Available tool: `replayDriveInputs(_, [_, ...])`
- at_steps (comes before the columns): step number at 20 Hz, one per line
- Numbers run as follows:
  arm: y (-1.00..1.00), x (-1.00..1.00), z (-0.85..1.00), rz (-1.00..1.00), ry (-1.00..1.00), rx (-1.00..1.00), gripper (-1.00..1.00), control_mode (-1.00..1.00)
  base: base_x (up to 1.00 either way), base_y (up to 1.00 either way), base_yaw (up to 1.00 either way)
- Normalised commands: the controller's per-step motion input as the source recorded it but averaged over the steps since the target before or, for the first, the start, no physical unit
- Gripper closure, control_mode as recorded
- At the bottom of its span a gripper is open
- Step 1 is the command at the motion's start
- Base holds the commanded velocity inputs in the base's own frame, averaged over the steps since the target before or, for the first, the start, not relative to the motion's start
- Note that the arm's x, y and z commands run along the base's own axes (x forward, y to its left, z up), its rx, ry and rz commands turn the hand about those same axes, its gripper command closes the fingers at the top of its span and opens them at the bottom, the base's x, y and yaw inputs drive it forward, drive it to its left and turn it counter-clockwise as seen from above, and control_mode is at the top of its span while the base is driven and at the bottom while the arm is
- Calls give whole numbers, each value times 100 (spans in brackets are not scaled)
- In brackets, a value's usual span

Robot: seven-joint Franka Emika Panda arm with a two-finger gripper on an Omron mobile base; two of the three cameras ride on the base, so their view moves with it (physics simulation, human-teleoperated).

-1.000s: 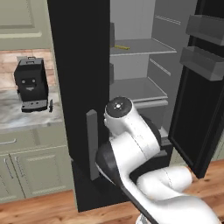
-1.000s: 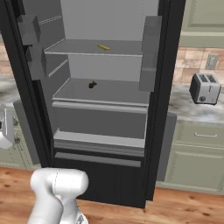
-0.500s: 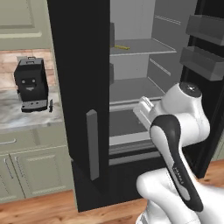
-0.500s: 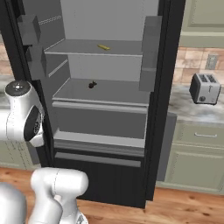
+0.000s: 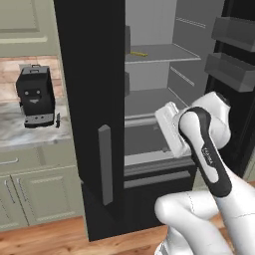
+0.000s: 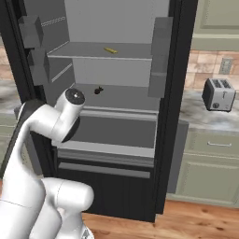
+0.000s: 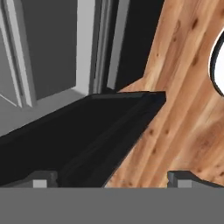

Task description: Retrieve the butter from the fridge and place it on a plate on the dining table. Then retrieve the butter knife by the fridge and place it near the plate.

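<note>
With the fridge [image 6: 177,93] open, the gripper [image 7: 111,179], released and empty, must next reach the butter [image 6: 110,50] on the upper shelf.

The fridge [image 6: 126,112] stands open in front of me, with the butter [image 6: 110,50] on its upper shelf toward the back and a small lump [image 6: 98,90] on the shelf below it. To the left of the fridge a coffee machine [image 5: 35,97] sits on the tabletop [image 5: 20,135] with the butter knife [image 5: 58,120] just beside it on its right, and to the right of the fridge a toaster [image 6: 219,94] sits on another tabletop [image 6: 205,119]. My hand [image 7: 112,179] points down over the edge of a fridge door [image 7: 87,135] with the wooden floor [image 7: 183,109] below it.
</note>
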Motion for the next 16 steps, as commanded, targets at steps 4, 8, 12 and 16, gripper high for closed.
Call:
replayDriveInputs(4, [9, 94, -1, 7, 33, 14, -100, -100, 0, 0, 0])
replayDriveInputs(8, [38, 71, -1, 7, 20, 4, -100, -100, 0, 0, 0])
replayDriveInputs(12, [54, 42, -8, 8, 4, 0, -100, -100, 0, 0, 0])
replayDriveInputs(16, [48, 38, -12, 7, 4, 0, -100, -100, 0, 0, 0])
